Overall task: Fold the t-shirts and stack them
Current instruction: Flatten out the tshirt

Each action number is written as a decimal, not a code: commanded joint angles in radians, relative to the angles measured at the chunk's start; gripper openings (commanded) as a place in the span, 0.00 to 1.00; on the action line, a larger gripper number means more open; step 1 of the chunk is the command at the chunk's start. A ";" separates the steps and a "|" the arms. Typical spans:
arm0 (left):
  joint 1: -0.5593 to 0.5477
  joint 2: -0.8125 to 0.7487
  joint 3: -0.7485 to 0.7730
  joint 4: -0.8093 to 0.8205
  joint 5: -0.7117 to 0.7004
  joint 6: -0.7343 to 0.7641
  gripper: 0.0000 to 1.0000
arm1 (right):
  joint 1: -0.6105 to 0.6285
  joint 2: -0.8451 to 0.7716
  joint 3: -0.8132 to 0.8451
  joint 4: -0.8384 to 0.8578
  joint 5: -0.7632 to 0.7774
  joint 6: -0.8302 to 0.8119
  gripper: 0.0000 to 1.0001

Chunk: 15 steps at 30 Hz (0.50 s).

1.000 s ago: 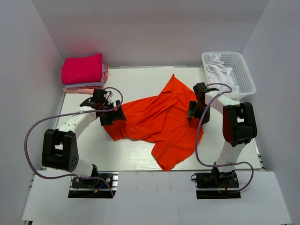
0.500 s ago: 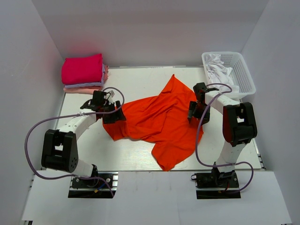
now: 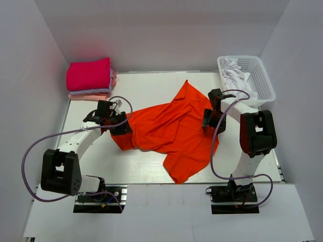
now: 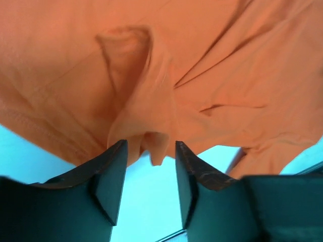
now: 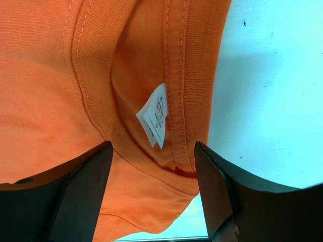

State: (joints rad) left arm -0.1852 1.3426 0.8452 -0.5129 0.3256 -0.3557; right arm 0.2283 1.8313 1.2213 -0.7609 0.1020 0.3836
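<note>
The folded stack [image 3: 90, 76] sits far beyond my left claw [image 4: 150, 164] (half-wide above a cloth fold), while the orange shirt [image 3: 171, 130], its collar [image 5: 176, 75] under my wide right claw [image 5: 151, 171], lies crumpled, unfolded.

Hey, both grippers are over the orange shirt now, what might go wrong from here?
The left gripper has only a thin pucker of the orange t-shirt between its open jaws; it may slip out on lifting. The right gripper straddles the collar by the label, open, and may pinch both layers. The shirt lies crumpled, so it may hang twisted.
</note>
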 commanded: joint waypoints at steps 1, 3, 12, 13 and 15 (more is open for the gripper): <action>0.003 -0.036 -0.015 -0.024 -0.060 0.012 0.55 | -0.004 -0.043 0.011 -0.015 0.001 -0.011 0.71; 0.003 -0.045 -0.015 -0.024 -0.111 0.012 0.60 | -0.004 -0.046 0.012 -0.014 -0.004 -0.003 0.71; 0.012 -0.022 -0.058 0.117 -0.111 -0.045 0.74 | -0.003 -0.053 0.033 -0.021 -0.016 -0.012 0.71; 0.012 -0.022 -0.058 0.131 -0.096 -0.045 0.75 | -0.003 -0.063 0.035 -0.021 -0.018 -0.012 0.71; 0.012 0.000 -0.058 0.172 -0.034 -0.034 0.75 | -0.003 -0.069 0.037 -0.025 -0.015 -0.014 0.71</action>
State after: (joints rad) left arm -0.1776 1.3407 0.7910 -0.4290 0.2298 -0.3897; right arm 0.2283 1.8145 1.2213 -0.7612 0.0937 0.3809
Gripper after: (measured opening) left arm 0.747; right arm 0.714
